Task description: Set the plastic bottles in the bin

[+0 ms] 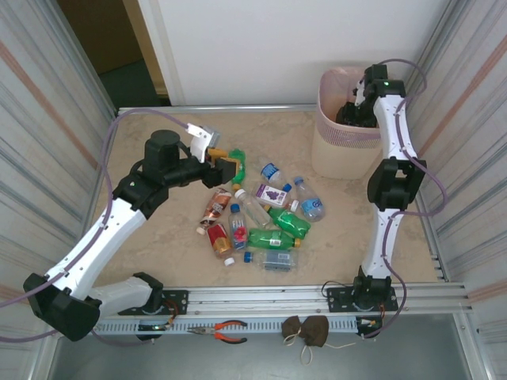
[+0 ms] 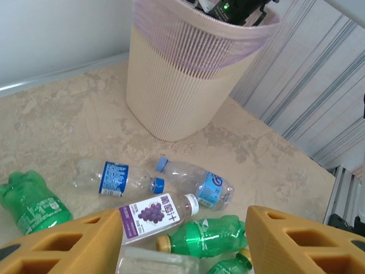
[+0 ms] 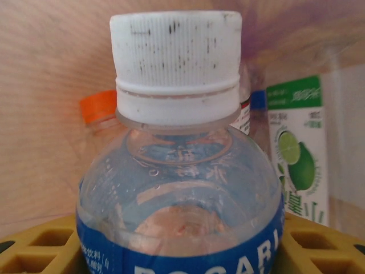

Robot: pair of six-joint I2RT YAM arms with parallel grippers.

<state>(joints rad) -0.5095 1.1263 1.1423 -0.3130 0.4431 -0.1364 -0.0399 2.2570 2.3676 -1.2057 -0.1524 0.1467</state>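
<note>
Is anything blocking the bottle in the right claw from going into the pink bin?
Nothing visible does. The right gripper holds the white-capped bottle down inside the bin, with other bottles behind it.

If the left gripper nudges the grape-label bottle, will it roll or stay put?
Probably rolls a little: the grape-label bottle lies on its side. Likely light, since its clear body looks empty. The green bottle close beside it may block it.
</note>
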